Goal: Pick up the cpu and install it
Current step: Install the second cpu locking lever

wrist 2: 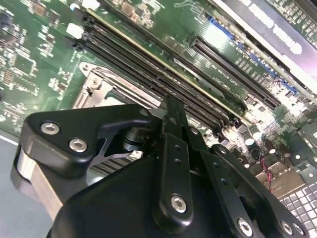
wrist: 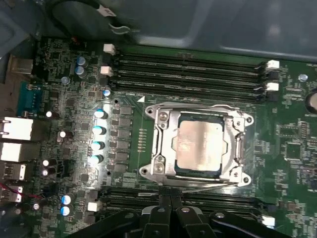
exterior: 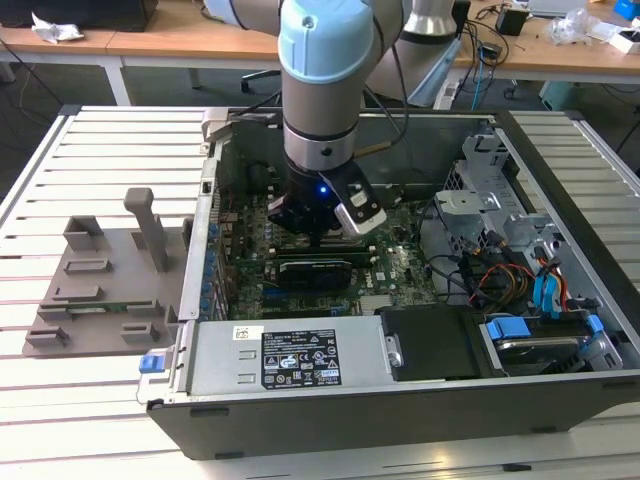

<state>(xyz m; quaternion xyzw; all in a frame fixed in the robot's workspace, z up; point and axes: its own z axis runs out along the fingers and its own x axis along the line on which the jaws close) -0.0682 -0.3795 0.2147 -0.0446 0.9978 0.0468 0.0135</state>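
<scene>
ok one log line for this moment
arm: inside open computer case | gripper: above motherboard, holding nothing | cpu: seated in socket frame

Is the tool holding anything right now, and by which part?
Nothing seems to be held. In the first wrist view the cpu already lies in its metal socket frame on the motherboard, apart from the tool.

Dull silver cpu [wrist: 199, 145], green motherboard [wrist: 69, 89], black tool [wrist 2: 171, 144].
</scene>
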